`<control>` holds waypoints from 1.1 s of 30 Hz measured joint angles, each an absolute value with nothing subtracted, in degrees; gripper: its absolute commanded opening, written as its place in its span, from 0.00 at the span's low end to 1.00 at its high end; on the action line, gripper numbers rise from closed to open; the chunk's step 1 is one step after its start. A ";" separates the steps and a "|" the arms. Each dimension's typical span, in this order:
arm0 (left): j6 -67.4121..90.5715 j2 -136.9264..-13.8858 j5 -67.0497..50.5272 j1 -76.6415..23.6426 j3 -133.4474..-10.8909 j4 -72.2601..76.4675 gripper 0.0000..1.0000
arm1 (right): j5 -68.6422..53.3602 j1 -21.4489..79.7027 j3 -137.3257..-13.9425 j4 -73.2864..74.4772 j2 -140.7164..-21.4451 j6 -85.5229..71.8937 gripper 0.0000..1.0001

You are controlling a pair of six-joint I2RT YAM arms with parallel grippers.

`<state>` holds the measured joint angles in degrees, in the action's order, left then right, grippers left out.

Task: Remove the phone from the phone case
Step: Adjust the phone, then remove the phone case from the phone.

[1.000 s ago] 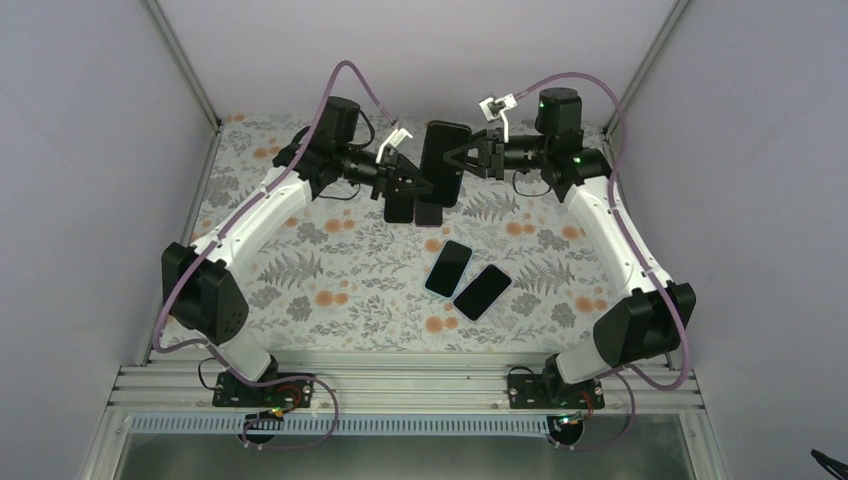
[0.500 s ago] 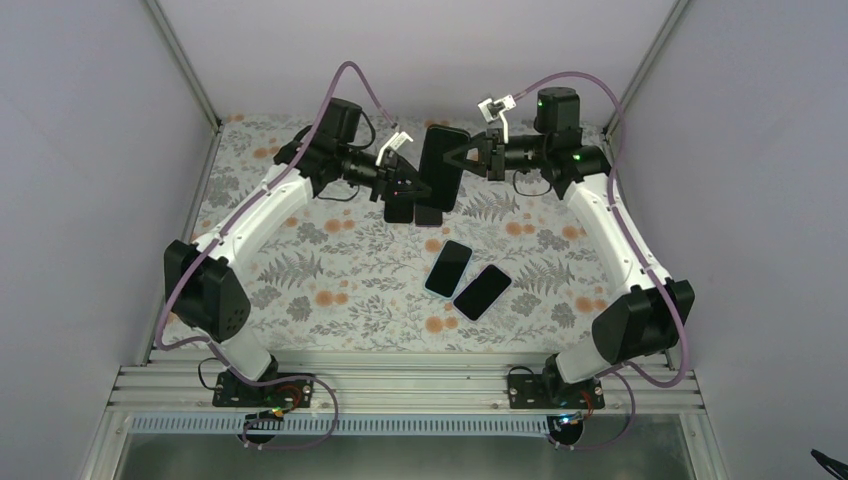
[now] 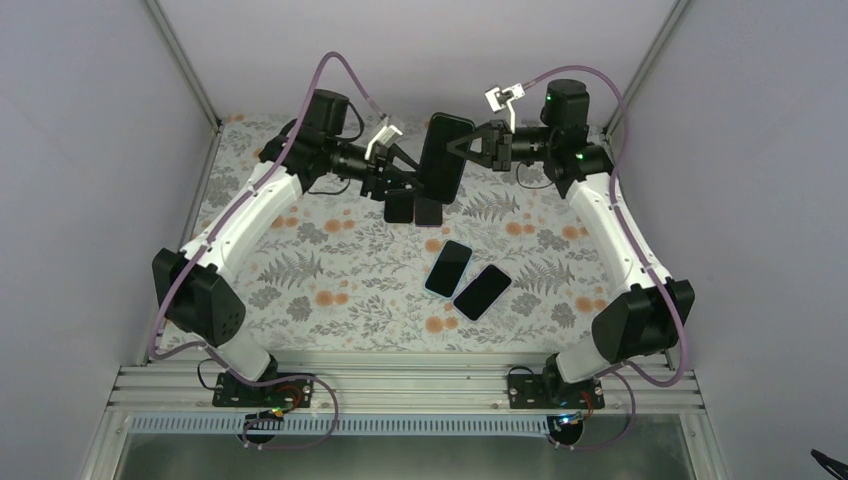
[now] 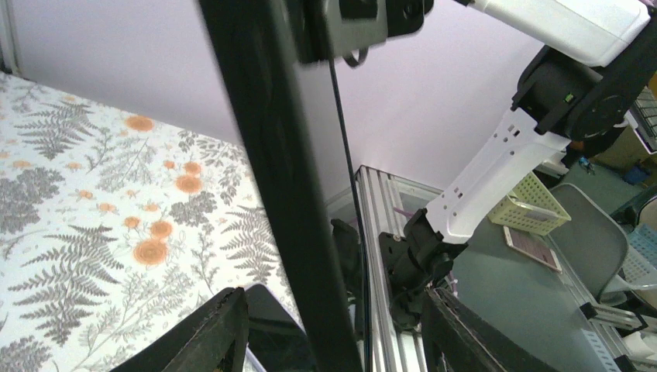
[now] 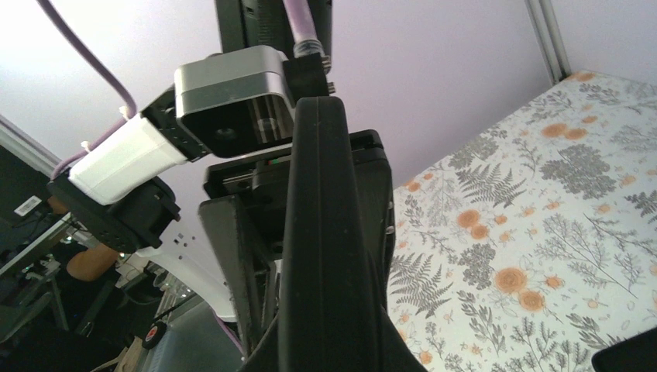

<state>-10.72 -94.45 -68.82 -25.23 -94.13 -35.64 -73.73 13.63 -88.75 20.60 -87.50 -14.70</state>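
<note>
The phone [image 3: 445,157] is held upright and edge-on above the flowered table [image 3: 300,290], between the 2 grippers. It is clenched by the right gripper [image 3: 466,149], whose jaws are closed tight on the side of the phone facing that arm. In the right wrist view the phone's dark, rounded edge [image 5: 325,232] is seen rising straight up from between that gripper's fingers.

The left gripper [image 3: 410,178] is placed at the opposite side, at the lower part of the phone. Its jaws are released. In the left wrist view its 2 fingers [image 4: 226,329] are seen spread apart, with the phone's edge [image 4: 287,194] passing between them. A clear gap is left between the phone and 1 finger, while the other finger lies just beside it. The phone case cannot be told apart from the phone in any view.

Directly beneath the left gripper, 2 dark slabs [image 3: 412,209] are seen lying side by side on the table. Nearer the arm bases, below the gap between the grippers, a dark handset [image 3: 448,268] and a second handset [image 3: 482,292] are laid flat, just beside each other and tilted alike.
</note>
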 measured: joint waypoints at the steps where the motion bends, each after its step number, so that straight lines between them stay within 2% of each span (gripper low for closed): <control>1: -10.98 -93.89 -68.95 -25.06 -93.30 -35.66 0.56 | -74.50 13.30 -88.75 19.92 -87.50 -15.16 0.04; 8: -11.18 -89.95 -69.84 -24.60 -88.88 -34.63 0.54 | -78.43 11.86 -88.75 15.33 -87.50 -18.37 0.04; 33: -7.33 -89.69 -67.51 -24.36 -87.09 -30.17 0.37 | -81.10 11.84 -87.26 8.99 -87.37 -22.24 0.04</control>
